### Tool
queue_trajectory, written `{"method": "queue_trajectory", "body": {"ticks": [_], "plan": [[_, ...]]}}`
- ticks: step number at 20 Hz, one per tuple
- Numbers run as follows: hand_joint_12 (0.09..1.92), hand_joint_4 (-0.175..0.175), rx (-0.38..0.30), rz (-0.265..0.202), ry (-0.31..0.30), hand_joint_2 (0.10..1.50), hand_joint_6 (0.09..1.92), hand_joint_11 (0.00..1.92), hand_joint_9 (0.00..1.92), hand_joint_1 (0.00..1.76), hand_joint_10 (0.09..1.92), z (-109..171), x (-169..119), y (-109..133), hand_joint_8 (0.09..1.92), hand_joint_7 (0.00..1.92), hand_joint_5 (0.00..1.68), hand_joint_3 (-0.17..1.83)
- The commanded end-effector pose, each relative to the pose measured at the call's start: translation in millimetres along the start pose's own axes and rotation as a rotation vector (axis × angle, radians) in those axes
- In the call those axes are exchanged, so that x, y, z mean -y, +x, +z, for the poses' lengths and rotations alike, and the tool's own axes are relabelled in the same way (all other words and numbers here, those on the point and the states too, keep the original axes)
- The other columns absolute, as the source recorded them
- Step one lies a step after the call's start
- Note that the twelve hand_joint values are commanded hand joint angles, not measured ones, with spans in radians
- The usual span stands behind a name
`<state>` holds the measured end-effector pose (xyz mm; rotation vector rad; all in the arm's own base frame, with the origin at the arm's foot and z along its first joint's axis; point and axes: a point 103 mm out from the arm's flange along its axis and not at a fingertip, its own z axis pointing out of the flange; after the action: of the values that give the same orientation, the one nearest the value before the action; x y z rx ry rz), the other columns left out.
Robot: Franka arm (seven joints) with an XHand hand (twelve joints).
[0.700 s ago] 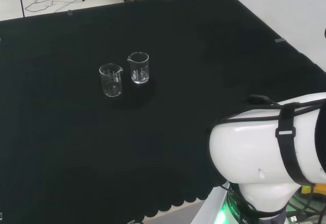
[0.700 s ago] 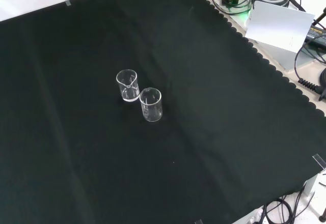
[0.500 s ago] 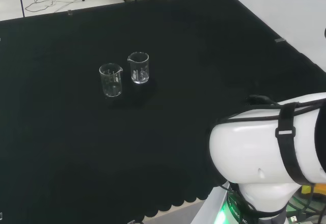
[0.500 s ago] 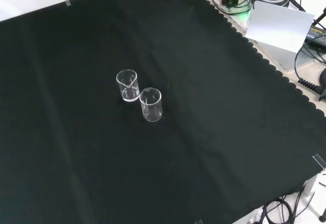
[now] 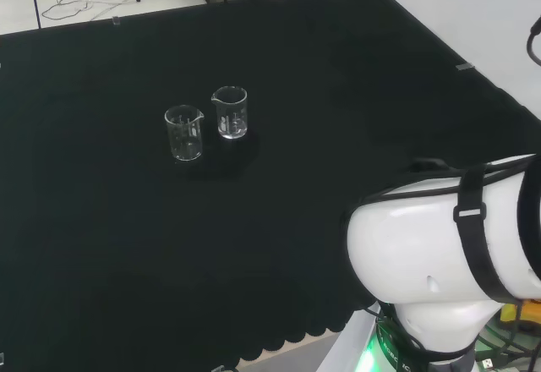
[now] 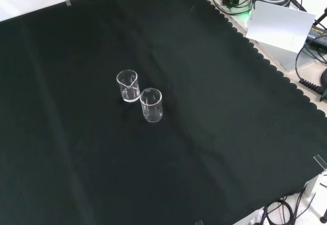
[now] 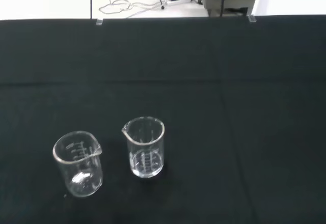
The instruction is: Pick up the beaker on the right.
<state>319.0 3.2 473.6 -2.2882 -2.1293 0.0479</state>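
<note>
Two small clear glass beakers stand upright and close together on the black cloth. In the head view one beaker (image 5: 184,134) is on the left and the other beaker (image 5: 230,112) is right of it and a little farther off. The front view has that right-hand beaker (image 6: 127,85) higher up and the other beaker (image 6: 151,105) nearer. From the wrist camera, still at a distance, I see both beakers: one (image 7: 78,163) beside the other (image 7: 144,146). The right-hand one holds a little clear liquid; the other looks empty.
The arm's white link (image 5: 439,254) fills the lower right of the head view. Cables and a white box (image 6: 281,28) lie beyond the cloth's scalloped edge at the front view's upper right. Black cloth (image 6: 214,133) stretches wide around the beakers.
The beakers have not moved. The arm's white link has shifted slightly in the head view.
</note>
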Motion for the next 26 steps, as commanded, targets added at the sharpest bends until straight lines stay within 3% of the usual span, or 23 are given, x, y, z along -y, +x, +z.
{"method": "queue_trajectory", "body": {"ticks": [1, 13, 21, 26], "plan": [[1.29, -0.009, -0.030, 0.051, 0.002, 1.30, 0.20, 0.00, 0.13, 0.13, 0.66, 7.4, -8.5, -46.5, 0.51, 0.01, 0.28, 0.30], [1.29, -0.014, -0.049, 0.091, 0.069, 1.29, 0.19, 0.00, 0.13, 0.16, 0.66, 53.8, -46.9, -73.3, 0.51, 0.01, 0.31, 0.28], [1.30, -0.017, -0.106, 0.055, 0.043, 1.25, 0.17, 0.00, 0.17, 0.27, 0.68, 91.6, -99.4, -60.6, 0.53, 0.04, 0.31, 0.25], [1.39, -0.020, -0.156, 0.045, 0.062, 1.15, 0.11, 0.00, 0.28, 0.40, 0.71, 123.9, -128.9, -52.3, 0.58, 0.11, 0.32, 0.24]]}}
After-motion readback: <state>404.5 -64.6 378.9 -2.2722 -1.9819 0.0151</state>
